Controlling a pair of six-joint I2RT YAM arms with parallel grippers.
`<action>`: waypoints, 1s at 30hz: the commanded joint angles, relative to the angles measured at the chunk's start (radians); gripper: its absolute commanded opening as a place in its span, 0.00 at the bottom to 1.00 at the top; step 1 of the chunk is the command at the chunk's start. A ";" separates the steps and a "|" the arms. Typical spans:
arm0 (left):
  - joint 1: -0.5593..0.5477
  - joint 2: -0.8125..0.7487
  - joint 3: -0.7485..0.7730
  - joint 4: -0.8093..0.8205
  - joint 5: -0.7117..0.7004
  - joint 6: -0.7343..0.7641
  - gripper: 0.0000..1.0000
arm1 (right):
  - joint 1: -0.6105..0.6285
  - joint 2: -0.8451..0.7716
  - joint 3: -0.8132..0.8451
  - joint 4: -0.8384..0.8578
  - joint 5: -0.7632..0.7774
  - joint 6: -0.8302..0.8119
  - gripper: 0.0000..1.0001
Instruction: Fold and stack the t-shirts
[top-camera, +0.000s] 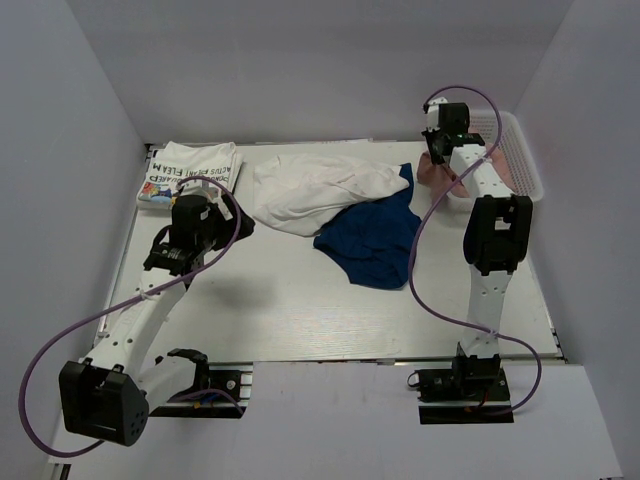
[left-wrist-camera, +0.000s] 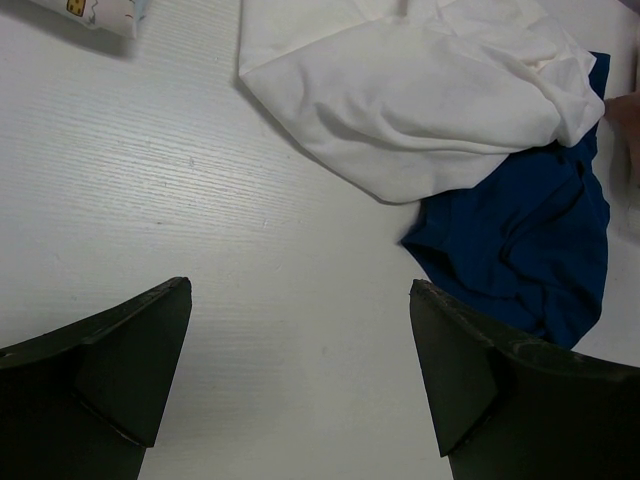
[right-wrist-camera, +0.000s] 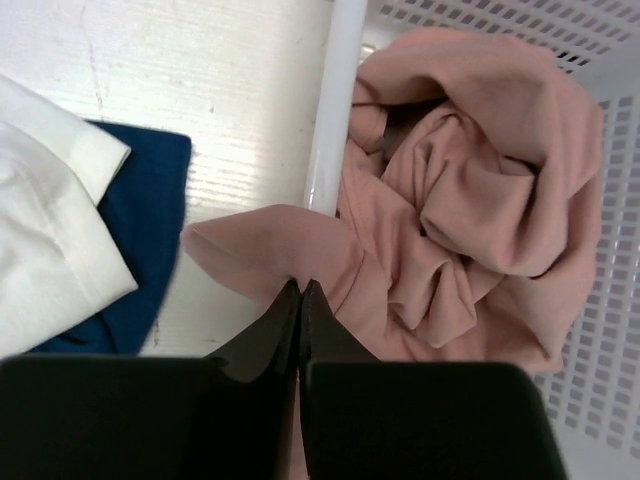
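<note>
A folded white t-shirt with black lettering (top-camera: 190, 172) lies at the table's far left; its corner shows in the left wrist view (left-wrist-camera: 95, 12). A crumpled white t-shirt (top-camera: 315, 190) lies mid-table, partly over a blue garment (top-camera: 375, 240); no print shows on it. Both also show in the left wrist view, the white one (left-wrist-camera: 430, 90) and the blue one (left-wrist-camera: 530, 250). My left gripper (top-camera: 237, 228) is open and empty above bare table (left-wrist-camera: 300, 300), short of the white shirt. My right gripper (top-camera: 440, 150) is shut on a pink garment (right-wrist-camera: 470, 200) that hangs over the basket's rim (right-wrist-camera: 335, 100).
The white mesh basket (top-camera: 520, 160) stands at the far right and holds most of the pink garment. The blue garment's edge (right-wrist-camera: 150, 220) and a white sleeve (right-wrist-camera: 50, 250) lie just left of the basket. Grey walls close in the table.
</note>
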 joint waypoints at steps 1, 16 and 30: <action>-0.003 -0.002 0.010 0.010 0.009 0.001 1.00 | -0.010 -0.002 0.062 0.028 0.019 0.029 0.00; -0.003 -0.002 0.010 0.020 0.009 0.001 1.00 | -0.206 -0.122 0.087 -0.028 0.372 0.425 0.00; -0.003 -0.035 -0.008 0.046 0.038 0.001 1.00 | -0.094 -0.473 -0.175 0.019 -0.068 0.249 0.90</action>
